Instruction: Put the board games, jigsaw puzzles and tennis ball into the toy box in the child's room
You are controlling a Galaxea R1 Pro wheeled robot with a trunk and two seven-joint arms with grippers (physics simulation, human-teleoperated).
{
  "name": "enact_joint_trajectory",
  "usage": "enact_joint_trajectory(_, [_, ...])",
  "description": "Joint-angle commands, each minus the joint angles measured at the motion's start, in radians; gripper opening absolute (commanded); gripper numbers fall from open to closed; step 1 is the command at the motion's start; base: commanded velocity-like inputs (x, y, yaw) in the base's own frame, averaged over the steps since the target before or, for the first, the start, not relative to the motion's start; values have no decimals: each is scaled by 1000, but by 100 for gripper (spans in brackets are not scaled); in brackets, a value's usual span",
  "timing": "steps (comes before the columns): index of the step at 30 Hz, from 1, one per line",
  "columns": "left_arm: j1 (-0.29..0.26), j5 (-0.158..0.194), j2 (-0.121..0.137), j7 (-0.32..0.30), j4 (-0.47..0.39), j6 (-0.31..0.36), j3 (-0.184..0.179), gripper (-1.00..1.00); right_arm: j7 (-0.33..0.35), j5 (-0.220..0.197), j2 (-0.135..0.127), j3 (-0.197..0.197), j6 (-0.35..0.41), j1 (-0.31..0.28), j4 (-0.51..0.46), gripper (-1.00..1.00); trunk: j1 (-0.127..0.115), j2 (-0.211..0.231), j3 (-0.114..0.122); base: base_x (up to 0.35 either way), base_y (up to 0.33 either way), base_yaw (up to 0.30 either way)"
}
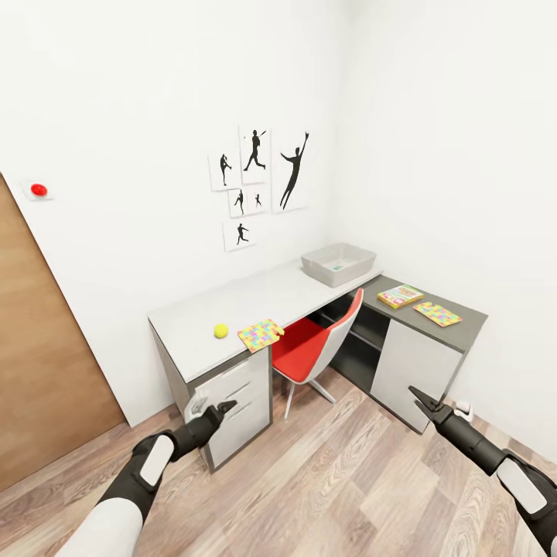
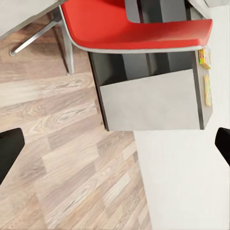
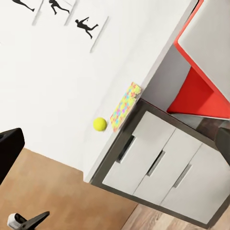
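On table [image 1: 232, 305], tennis ball [image 1: 221, 331] above left end effector [image 1: 219, 408].

white walls [image 1: 116, 116]; wood floor [image 1: 340, 480]; red chair [image 1: 309, 352]; sports silhouettes [image 1: 259, 182]; brown door [image 1: 39, 356]

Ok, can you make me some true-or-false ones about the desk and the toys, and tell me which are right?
1. The tennis ball lies on the table beside a jigsaw puzzle. True.
2. The toy box sits on the floor. False: it is on the table, near the corner.
3. The left gripper holds the ball. False: it is empty, fingers open.
4. A board game lies on the dark side unit. True.
5. The chair is blue. False: red and white.
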Motion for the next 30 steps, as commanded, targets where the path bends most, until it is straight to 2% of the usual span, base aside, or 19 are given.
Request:
enact_joint_trajectory(1, [-1,7,-1,-2,0,7,8,100,2,-8,0,0,9,-1,0,100,1,-2,-2,0,0,0])
enact_joint_trajectory(4, [-1,22,-2,-2,0,1,10,100,2,-8,0,1,8,-1,0,100,1,-2,-2,0,0,0])
enact_joint_trajectory(9, [-2,36,-3,-1,4,-46,12,100,2,-7,1,1,6,-1,0,100,1,-2,-2,4,0,0])
enact_joint_trajectory(22, [-2,39,-8,0,9,-109,9,100,2,-8,1,2,7,-1,0,100,1,-2,-2,190,-16,0])
enact_joint_trajectory(30, [-2,39,-9,1,10,-118,8,100,2,-8,2,2,7,-1,0,100,1,-2,-2,129,-4,0])
